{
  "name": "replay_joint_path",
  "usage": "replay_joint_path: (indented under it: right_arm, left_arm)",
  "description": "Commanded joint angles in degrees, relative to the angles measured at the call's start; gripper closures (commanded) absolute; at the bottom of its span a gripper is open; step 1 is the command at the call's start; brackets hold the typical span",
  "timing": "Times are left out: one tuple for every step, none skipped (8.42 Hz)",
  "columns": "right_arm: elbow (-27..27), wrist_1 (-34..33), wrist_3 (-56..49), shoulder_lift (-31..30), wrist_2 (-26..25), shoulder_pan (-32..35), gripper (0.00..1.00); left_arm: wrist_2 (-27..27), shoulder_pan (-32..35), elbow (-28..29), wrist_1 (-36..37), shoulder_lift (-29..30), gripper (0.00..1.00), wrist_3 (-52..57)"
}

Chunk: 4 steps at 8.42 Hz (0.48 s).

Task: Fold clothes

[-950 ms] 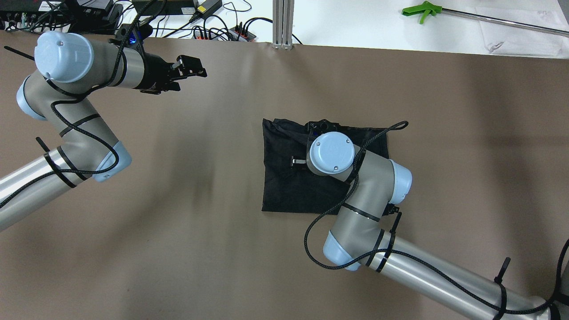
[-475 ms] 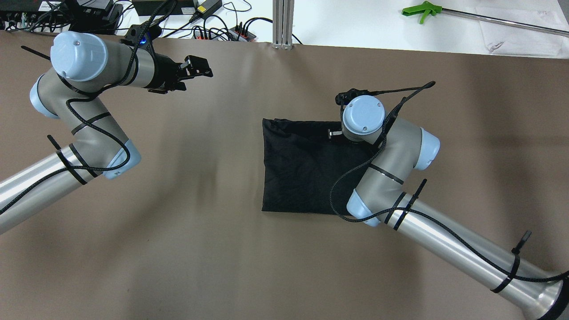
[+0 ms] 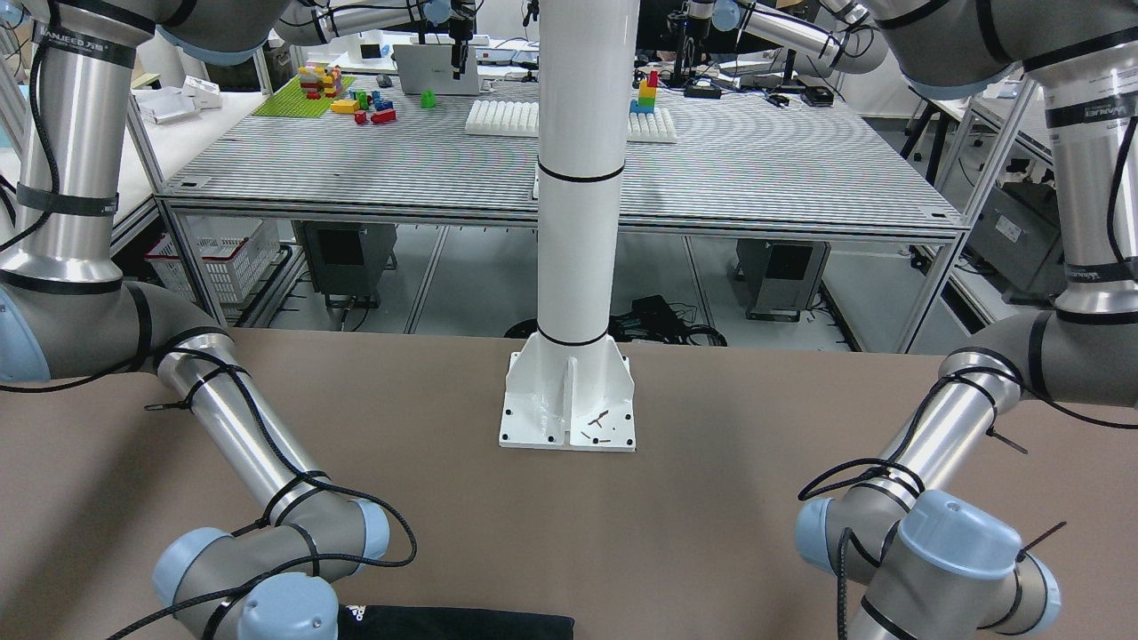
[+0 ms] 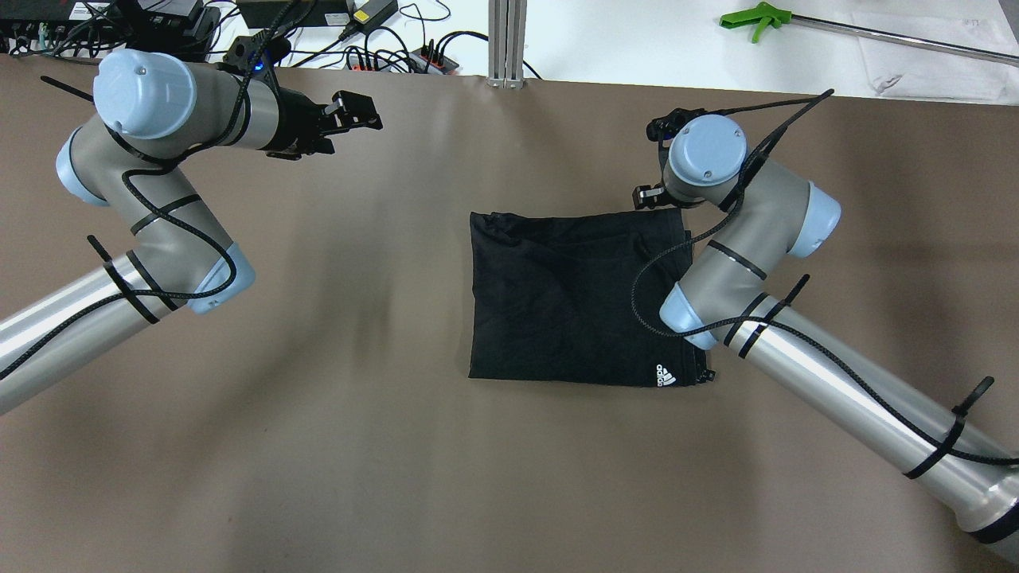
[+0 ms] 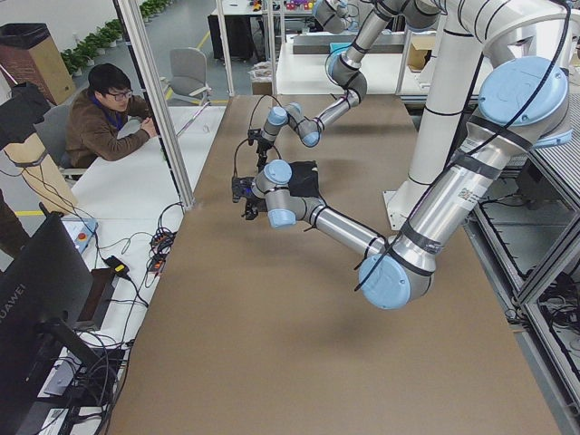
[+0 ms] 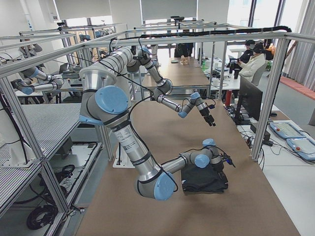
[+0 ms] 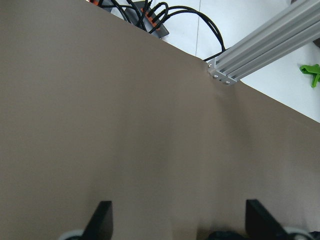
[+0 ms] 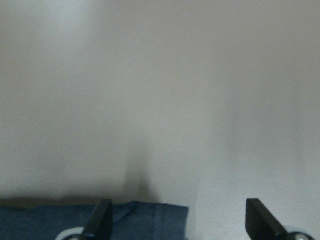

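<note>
Black creased garment lies rectangular on smooth brown table.

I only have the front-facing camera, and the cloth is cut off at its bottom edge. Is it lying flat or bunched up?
Observer: Overhead, the black garment lies fairly flat, a rough rectangle.
Operator: Is the right gripper holding it?
Observer: No. Its wrist camera shows the right gripper open and empty, at the garment's corner.
Operator: And the left one?
Observer: The left gripper is open too, over bare table, well away from the garment.
</note>
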State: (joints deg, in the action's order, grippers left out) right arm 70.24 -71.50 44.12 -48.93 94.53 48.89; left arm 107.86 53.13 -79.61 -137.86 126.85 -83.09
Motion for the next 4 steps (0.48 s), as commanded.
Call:
replay_joint_path:
  right_arm:
    - [-0.11,-0.21,-10.49,0.06,2.4,6.98,0.06]
    - [-0.11,-0.65,-16.29,-0.28,4.42,11.1,0.06]
    - [-0.11,-1.87,-22.87,-1.33,5.74,15.06,0.06]
    - [-0.11,-3.71,-29.98,-2.3,6.01,18.58,0.06]
  left_arm:
    - [1.29,6.07,2.07,1.01,-0.28,0.06,8.94]
    - [2.08,8.9,2.96,4.58,-0.2,0.06,13.61]
    - [2.44,12.67,2.62,11.15,-0.02,0.06,18.0]
    - [2.18,16.01,2.71,15.91,-0.11,0.06,27.53]
